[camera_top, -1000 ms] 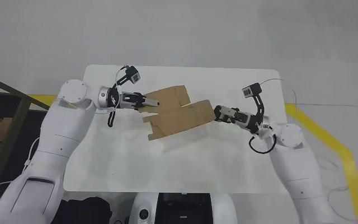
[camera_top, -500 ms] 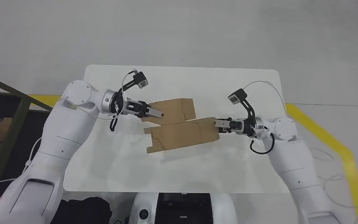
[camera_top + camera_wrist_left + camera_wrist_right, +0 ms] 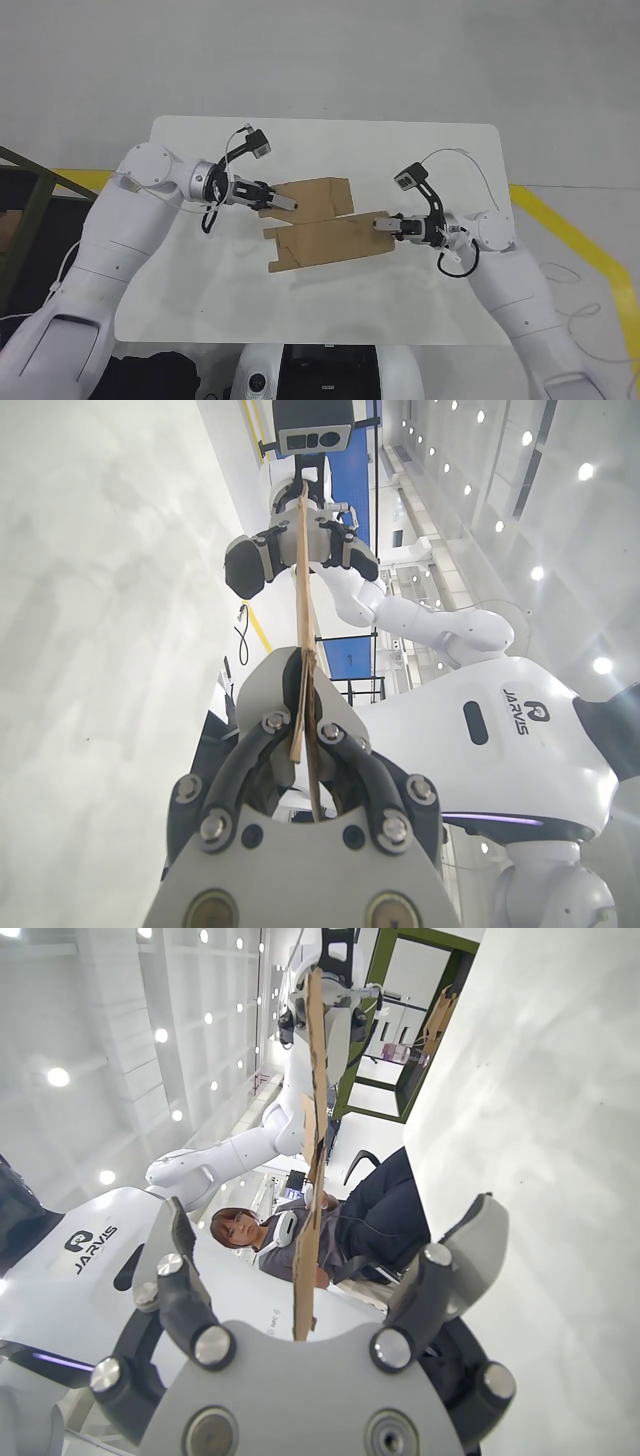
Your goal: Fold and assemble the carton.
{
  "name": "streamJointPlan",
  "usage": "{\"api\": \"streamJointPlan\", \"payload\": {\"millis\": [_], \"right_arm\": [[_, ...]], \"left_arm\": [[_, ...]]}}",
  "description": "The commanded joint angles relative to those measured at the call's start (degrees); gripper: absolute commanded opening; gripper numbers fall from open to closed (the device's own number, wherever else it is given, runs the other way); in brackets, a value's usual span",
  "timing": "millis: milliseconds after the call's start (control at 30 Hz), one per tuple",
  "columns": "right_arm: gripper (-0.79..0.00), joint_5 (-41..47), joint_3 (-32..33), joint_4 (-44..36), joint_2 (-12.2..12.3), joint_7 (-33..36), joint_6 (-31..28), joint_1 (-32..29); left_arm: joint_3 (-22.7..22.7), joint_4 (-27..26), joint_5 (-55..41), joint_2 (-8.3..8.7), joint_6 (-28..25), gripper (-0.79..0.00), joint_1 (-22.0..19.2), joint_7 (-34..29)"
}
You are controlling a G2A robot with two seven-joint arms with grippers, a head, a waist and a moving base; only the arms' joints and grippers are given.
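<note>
The flattened carton (image 3: 315,220) hangs level over the white table's (image 3: 330,300) middle. The left gripper (image 3: 288,203) is clamped on one end, anchoring it. The right gripper (image 3: 382,226), spread wide, straddles the opposite edge ungripped, probably positioned to take hold.

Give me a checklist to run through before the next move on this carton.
1. Left hand shut on the flat brown cardboard carton: ok.
2. Right hand gripping the carton's other end: not ok; its fingers are open, with the edge between them.
3. Carton folded into a box: not ok; it is flat.
4. Carton lifted off the white table: ok.
</note>
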Motion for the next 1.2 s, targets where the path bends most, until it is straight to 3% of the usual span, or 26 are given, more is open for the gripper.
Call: {"api": "streamJointPlan", "payload": {"millis": [0,500,533,600,633,667,700,833,1167], "right_arm": [[0.0,0.05,-0.42,0.11,-0.01,-0.15,-0.15,0.22],[0.0,-3.86,-1.76,-1.2,0.46,-0.69,-0.25,0.84],[-0.046,-4.24,-1.71,-1.4,0.51,-0.94,-0.08,0.77],[-0.262,-4.64,-1.66,-1.79,0.61,-1.24,0.16,0.62],[-0.292,-4.68,-1.57,-1.82,0.65,-1.55,0.3,0.57],[-0.4,-4.76,-1.56,-1.88,0.69,-1.66,0.39,0.53],[-0.434,-4.83,-1.56,-1.92,0.72,-1.69,0.46,0.51],[-0.502,-5.12,-1.59,-1.99,0.84,-1.98,0.61,0.46],[-0.573,-5.8,-1.89,-2.14,1.1,-2.12,1.07,0.54]], "left_arm": [[0.26,0.17,0.13,-0.08,-0.04,-0.785,-0.16,0.16],[1.34,1.69,1.54,-0.41,0.09,-0.785,-0.94,1.08],[1.36,1.73,1.52,-0.42,0.08,-0.785,-0.97,1.06],[1.43,1.78,1.6,-0.43,0.19,-0.785,-1.03,0.88],[1.43,1.81,1.59,-0.44,0.18,-0.785,-1.05,0.86],[1.44,1.83,1.59,-0.44,0.17,-0.785,-1.05,0.85],[1.5,1.83,1.67,-0.45,0.25,-0.785,-1.06,0.75],[1.58,1.9,1.74,-0.47,0.36,-0.785,-1.11,0.73],[1.54,1.79,2.11,-0.48,0.31,-0.785,-1.15,0.92]]}}
